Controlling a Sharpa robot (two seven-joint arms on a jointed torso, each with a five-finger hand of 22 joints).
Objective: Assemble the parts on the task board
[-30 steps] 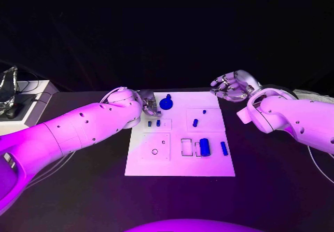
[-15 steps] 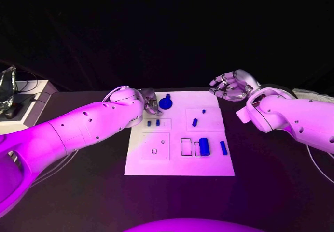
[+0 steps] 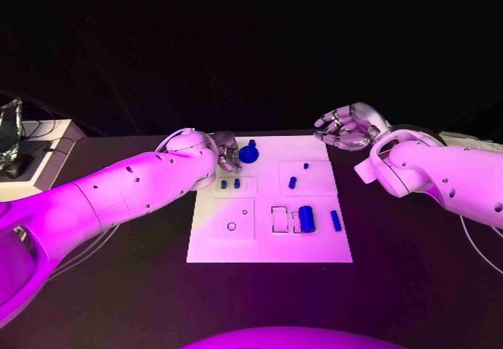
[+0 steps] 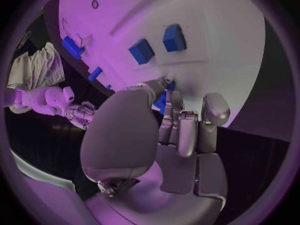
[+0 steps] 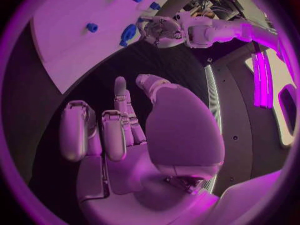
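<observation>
Across the middle of the black bench (image 3: 126, 291) lies the white task board (image 3: 270, 243), a tall rectangle whose near edge sits well back from the bench's front, with bare dark surface open on both long sides and in front. The left arm (image 3: 105, 200) crosses the bench from the left and ends at the board's far left corner. The right arm (image 3: 440, 178) comes in from the right and stops short of the board's right edge, so that side of the board is uncovered.

The left robot hand (image 3: 224, 156) is at the far left corner, its fingers (image 4: 181, 130) curled together and touching a round blue part with a stem (image 3: 249, 153); whether it actually grips that part I cannot tell. The right robot hand (image 3: 346, 129) hangs beyond the board's far right corner, apart from it, fingers loosely spread with nothing in them.

On the board's near right area a blue cylinder (image 3: 306, 219) lies just beside a rectangular outline (image 3: 280, 219), with a slim blue bar (image 3: 336, 220) near the right edge. Two small blue blocks (image 3: 230, 184) stand side by side at the left, and a small blue peg (image 3: 292, 184) lies mid-board.

No writing can be read.
</observation>
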